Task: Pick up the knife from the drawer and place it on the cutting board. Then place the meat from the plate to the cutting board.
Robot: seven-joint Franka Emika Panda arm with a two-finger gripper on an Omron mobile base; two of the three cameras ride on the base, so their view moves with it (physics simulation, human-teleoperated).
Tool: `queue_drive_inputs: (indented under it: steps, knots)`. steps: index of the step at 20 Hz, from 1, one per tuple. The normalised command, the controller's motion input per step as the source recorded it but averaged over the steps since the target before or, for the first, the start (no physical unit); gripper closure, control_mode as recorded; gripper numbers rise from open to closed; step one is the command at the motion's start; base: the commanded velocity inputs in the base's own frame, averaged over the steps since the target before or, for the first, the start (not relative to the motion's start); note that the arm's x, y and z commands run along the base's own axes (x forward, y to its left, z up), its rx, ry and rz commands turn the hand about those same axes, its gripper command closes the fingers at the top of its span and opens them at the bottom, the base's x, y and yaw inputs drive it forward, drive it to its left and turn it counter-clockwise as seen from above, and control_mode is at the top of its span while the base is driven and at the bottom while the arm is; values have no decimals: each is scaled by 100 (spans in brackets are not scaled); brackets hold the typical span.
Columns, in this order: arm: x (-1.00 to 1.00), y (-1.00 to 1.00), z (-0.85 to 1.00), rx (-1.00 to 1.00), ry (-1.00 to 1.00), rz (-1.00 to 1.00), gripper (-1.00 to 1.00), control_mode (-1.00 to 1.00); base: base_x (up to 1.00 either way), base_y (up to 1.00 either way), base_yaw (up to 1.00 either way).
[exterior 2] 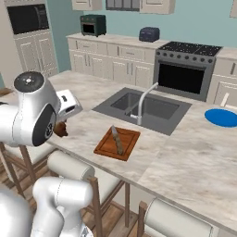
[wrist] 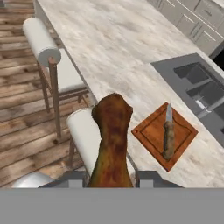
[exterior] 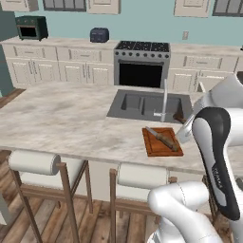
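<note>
My gripper (wrist: 111, 180) is shut on the meat (wrist: 111, 140), a brown drumstick-shaped lump that sticks out ahead of the fingers. It hangs in the air above the counter's front edge, short of the cutting board (wrist: 151, 131). The knife (wrist: 168, 133) lies on that reddish-brown board, with its wooden handle toward the front edge. In the right base view the meat (exterior 2: 60, 129) hangs under the hand, left of the cutting board (exterior 2: 107, 146) and the knife (exterior 2: 116, 140). The bare blue plate (exterior 2: 222, 117) sits far right. The drawer is out of view.
A grey sink (exterior 2: 152, 109) with a curved tap (exterior 2: 141, 104) lies just behind the board. Stools (wrist: 43, 43) with white padded backs line the counter's front edge. The stove (exterior: 141, 64) and the cabinets stand along the far wall.
</note>
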Motion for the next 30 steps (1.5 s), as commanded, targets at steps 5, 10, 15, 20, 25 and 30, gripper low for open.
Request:
queue_drive_inputs:
  steps: [5,10,15,20,25,30]
  knots:
    - [49,0,-40,-14,15,3,100,-100,0,0,0]
    - [39,-8,-72,-7,1,5,100,-100,0,0,0]
    - [37,-22,-58,-9,0,3,100,-100,0,0,0]
    - [48,-31,-32,-6,1,4,100,-100,0,0,0]
    - [62,-29,-28,-3,0,6,100,-100,0,0,0]
    - [54,-7,-24,-5,0,4,100,-100,0,0,0]
